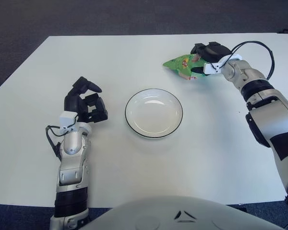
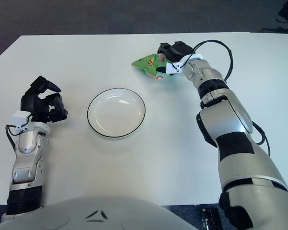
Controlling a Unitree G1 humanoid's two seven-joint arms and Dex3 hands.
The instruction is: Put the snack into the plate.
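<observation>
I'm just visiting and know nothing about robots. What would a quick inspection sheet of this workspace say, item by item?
Surface: white table, bare apart from the items below.
Job's things: green snack bag at the far right of the table, not in the plate; white plate with a dark rim near the middle, nothing in it.
Clutter: nothing seen.
Hands: right hand on the snack bag, fingers open around its right end; left hand left of the plate, fingers curled, holding nothing.
Cables: a black cable loops over the right wrist; a short black cable at the left wrist.
Surroundings: dark carpet floor beyond the table.
</observation>
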